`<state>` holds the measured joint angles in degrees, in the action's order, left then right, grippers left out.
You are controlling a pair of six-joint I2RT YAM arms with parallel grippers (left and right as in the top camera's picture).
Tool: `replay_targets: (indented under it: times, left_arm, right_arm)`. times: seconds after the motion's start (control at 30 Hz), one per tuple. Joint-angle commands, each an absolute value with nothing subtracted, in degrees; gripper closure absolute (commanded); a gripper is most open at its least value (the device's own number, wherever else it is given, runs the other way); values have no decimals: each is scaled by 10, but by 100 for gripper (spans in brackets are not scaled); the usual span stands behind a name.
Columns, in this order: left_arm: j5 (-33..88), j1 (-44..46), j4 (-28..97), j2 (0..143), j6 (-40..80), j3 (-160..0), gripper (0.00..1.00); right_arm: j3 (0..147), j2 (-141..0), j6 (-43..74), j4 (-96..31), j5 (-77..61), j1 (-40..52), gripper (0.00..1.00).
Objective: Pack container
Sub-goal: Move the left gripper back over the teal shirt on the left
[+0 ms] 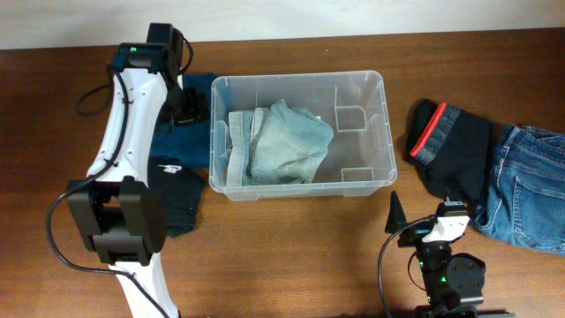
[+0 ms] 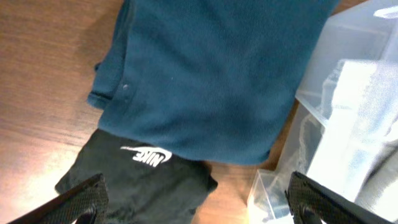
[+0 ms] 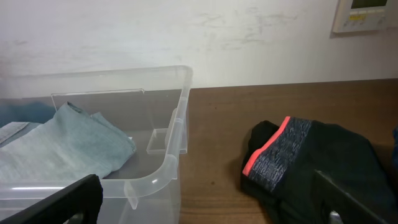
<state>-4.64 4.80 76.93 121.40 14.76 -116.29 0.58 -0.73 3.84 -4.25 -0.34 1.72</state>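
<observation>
Overhead: container (image 1: 300, 132) is seen mid-table, upright, opening up, long axis running L-R. A folded grey-green cloth (image 1: 281, 146) is laid in its L half. Teal shirt (image 1: 181, 132) and black shirt (image 1: 177, 190) are lying just L of it, black shorts (image 1: 455, 146) and jeans (image 1: 530, 190) to the R.

L wrist: left gripper (image 2: 196, 183) is held over both shirts, jaws spread wide, nothing gripped. Container corner is seen at R.

R wrist: right gripper (image 3: 205, 186) jaws are spread wide, empty. Container at L, shorts at R.
</observation>
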Motion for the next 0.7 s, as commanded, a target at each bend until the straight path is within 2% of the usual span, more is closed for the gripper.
replay_targets:
  times: [0.0, 0.13, 0.33, 0.47, 0.67]
  left_arm:
    - [-43, 46, 749, 1215, 131, -1138, 8]
    - [-33, 46, 739, 1216, 108, -1123, 7]
    - [51, 46, 738, 1219, 28, -1113, 7]
    - [69, 46, 736, 1219, 15, -1112, 8]
    - [156, 46, 712, 1219, -24, -1112, 9]
  right_arm:
    - [3, -4, 34, -45, -9, 19, 2]
    - [3, -4, 34, -45, -9, 19, 2]
    - [3, -4, 34, -45, -9, 19, 2]
    - [3, -4, 34, -45, -9, 19, 2]
    - [3, -4, 34, -45, -9, 19, 2]
